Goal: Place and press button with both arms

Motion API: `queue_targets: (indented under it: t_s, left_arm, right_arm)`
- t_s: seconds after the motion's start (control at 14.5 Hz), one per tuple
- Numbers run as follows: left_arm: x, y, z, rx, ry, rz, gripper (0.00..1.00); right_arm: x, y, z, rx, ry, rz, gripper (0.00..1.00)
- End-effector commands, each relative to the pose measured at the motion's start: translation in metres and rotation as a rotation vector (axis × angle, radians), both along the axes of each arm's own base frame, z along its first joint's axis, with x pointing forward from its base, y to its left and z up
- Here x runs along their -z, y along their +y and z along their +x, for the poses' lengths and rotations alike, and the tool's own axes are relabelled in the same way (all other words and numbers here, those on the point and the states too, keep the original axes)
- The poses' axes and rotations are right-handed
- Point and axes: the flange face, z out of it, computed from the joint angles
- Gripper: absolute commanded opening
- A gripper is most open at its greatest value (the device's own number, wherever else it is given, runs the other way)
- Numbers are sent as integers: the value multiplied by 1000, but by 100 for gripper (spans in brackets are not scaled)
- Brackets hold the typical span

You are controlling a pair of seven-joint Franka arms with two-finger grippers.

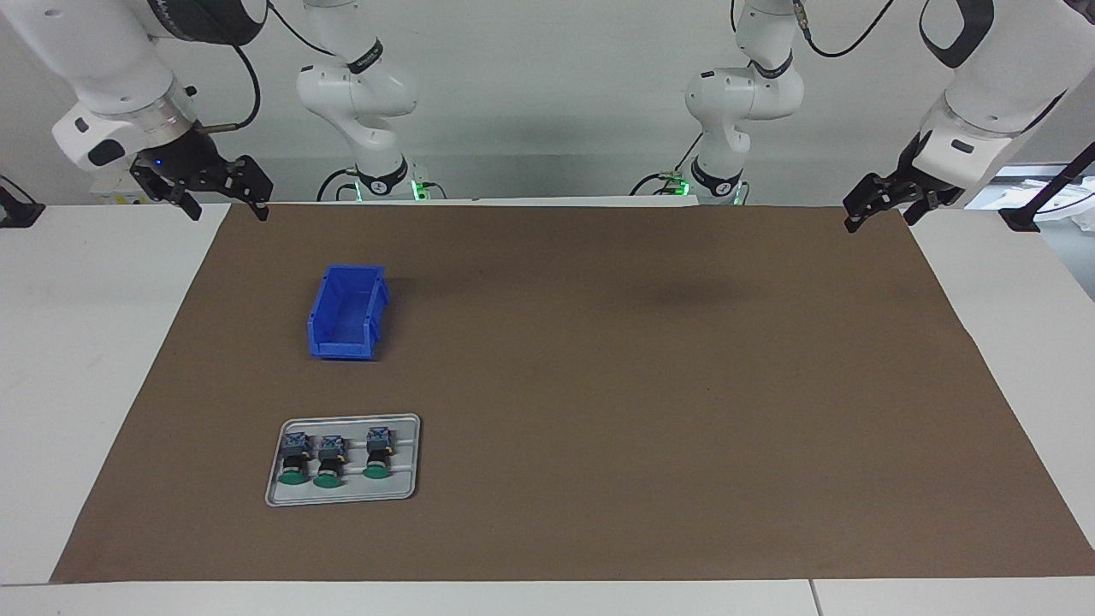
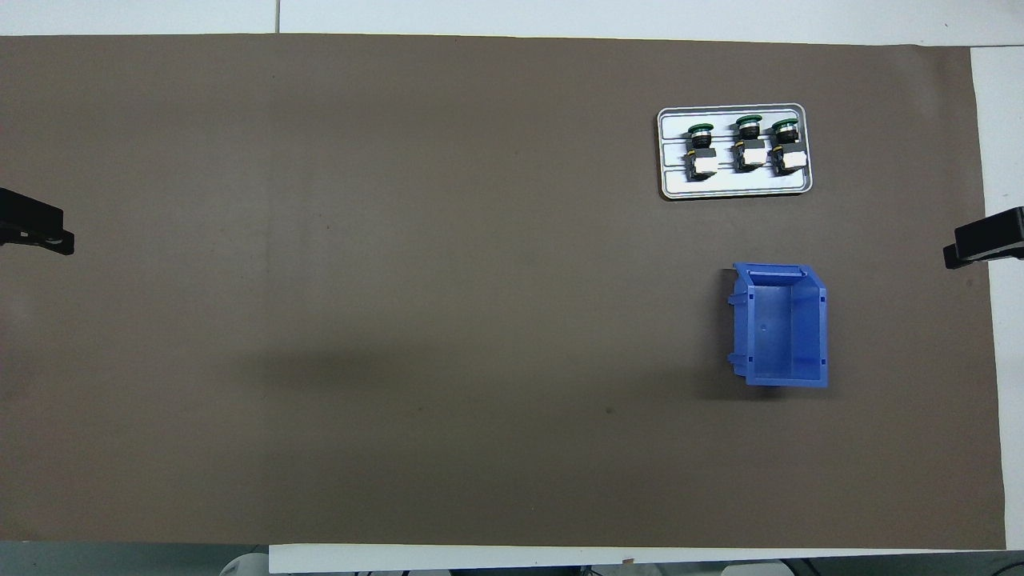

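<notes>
1. both sets of jaws stand wide apart and hold nothing: the right gripper (image 1: 227,205) shows its two fingertips clearly separated, and the left gripper (image 1: 881,211) likewise has its fingers spread.
2. right gripper hangs in the air by the middle of the brown mat's (image 1: 599,385) side edge at the right arm's end of the table; in the overhead view only its black tip (image 2: 982,244) shows at the frame's side.
3. left gripper hangs over the middle of the opposite side edge, at the left arm's end, its tip (image 2: 36,230) just entering the overhead view.
4. three green-capped push-button switches lie in a row on a small grey tray (image 1: 282,492), toward the right arm's end of the table and far from the robots.
5. the button (image 1: 376,453) nearest the table's middle lies a little apart from the other two buttons (image 1: 311,458), which sit close together; all caps point away from the robots.
6. a blue storage bin (image 1: 346,312) stands open-topped and empty on the mat, nearer to the robots than the tray and well apart from it.
7. neither gripper is near the tray or the bin.
</notes>
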Motion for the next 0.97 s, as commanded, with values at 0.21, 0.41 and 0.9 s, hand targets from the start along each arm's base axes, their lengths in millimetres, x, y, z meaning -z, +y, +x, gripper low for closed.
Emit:
queue_targets:
  t_s: [0.21, 0.41, 0.9]
  left_arm:
    - [-7, 3, -3, -7, -16, 6, 100]
    - [-7, 2, -5, -8, -17, 6, 100]
    - [-7, 1, -5, -13, -14, 6, 100]
  right_arm:
    - [53, 93, 87, -4, -40, 35, 100]
    - [142, 148, 160, 66, -87, 28, 100]
    - [274, 166, 216, 142, -156, 16, 94]
